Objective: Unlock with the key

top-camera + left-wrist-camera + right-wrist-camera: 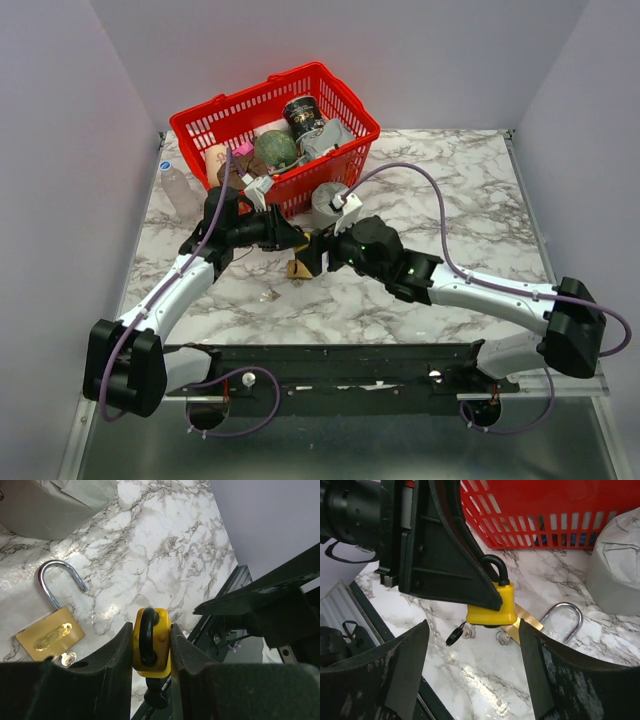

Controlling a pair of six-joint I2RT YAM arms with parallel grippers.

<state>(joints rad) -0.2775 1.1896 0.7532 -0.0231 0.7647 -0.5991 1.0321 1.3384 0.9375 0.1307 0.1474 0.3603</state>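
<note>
The right pincer (473,639) fills the foreground of its own camera, its two dark fingers (405,670) spread wide with nothing between them. Just past that gap, a little above the counter (150,555), hangs the yellow padlock (492,605). It sits ahead of the open fingers and roughly centred between them, not touching either.

The left pincer (151,635) has hold of it, closed down snugly on the lock's two flat sides, so the body sits squarely between the pads with the black shackle (147,632) pointing up. A black-headed key (455,635) pokes out beneath the lock's base; I cannot tell how far in it is.

Underneath, flat on the marble, lies a brass padlock (50,637) with its silver shackle (56,577) swung open and small keys (67,657) at its bottom edge. Behind stand the red basket (340,100) and a grey wrapped bundle (615,565).
</note>
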